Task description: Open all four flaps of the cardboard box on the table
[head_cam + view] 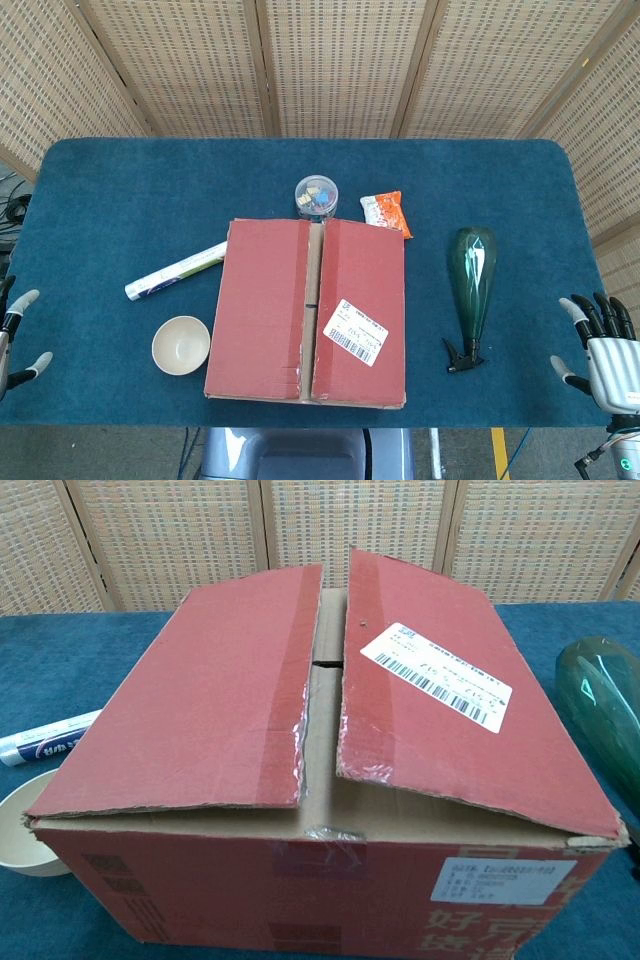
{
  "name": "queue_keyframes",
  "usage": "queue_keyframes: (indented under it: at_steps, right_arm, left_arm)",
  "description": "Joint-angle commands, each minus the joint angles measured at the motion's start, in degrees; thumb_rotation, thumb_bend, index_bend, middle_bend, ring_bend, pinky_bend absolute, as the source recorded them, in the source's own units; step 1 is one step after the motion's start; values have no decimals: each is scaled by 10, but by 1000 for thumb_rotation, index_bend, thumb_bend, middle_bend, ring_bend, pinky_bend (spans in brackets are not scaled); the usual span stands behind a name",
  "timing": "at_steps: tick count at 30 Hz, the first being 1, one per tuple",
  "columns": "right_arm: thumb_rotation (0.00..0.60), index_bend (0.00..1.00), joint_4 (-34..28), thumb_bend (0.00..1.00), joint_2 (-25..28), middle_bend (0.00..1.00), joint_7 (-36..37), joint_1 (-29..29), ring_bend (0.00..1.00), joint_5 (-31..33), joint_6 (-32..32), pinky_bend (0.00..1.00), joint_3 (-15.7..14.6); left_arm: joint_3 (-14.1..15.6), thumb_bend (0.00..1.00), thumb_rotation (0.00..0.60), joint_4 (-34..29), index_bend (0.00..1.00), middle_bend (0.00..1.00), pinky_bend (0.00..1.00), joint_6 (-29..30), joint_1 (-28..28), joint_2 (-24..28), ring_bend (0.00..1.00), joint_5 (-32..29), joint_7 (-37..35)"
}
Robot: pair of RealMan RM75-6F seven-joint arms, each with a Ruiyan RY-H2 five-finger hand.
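Cardboard box [306, 312], red-brown on top, at the near middle of the blue table [120, 190], its front edge close to the table's near rim. Two long top flaps, the left flap [262, 305] and the right flap [362, 300], lie folded down over the box with a narrow gap between them; plain brown cardboard shows through the gap. In the chest view both flaps rise slightly toward the centre seam, and strips of torn tape run along their inner edges. A white shipping label [356, 332] with a barcode is stuck on the right flap.

Around the box: a white rolled tube [176, 272] lies aslant just beside its left side; a cream bowl [181, 345] stands near its front left corner; a clear round jar [316, 196] of small coloured items stands just behind it; an orange snack packet [386, 212] lies near its back right corner; a green spray bottle [471, 290] lies on its side well to the right, nozzle toward the near edge.

Left hand [18, 335] at the table's left rim, only partly in view, fingers apart, holding nothing. Right hand [604, 348] at the right rim, fingers spread and upright, holding nothing. Both are well apart from the box.
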Motion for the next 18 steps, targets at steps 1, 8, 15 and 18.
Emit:
queue_keyframes:
  at_steps: [1,8,15,18]
  right_arm:
    - [600,150,-2,260,0,146,-3,2,0,0,-2,32,1]
    - [600,150,-4,260,0,146,-5,6,0,-3,-4,32,3]
    - [600,150,-10,309,5,146,11,9,0,-8,-6,32,4]
    - [600,150,-14,311,9,146,21,12,0,-11,-8,32,5]
  left_arm:
    - [0,161,600,2,166,22,0,-5,-2,-1,47,-3,1]
    - [0,161,600,-1,166,22,0,-10,-4,0,47,-5,3]
    - [-2,164,600,-1,166,22,0,-11,-6,3,46,-3,1]
    - [-3,165,600,-3,166,22,0,-14,-7,5,46,-5,2]
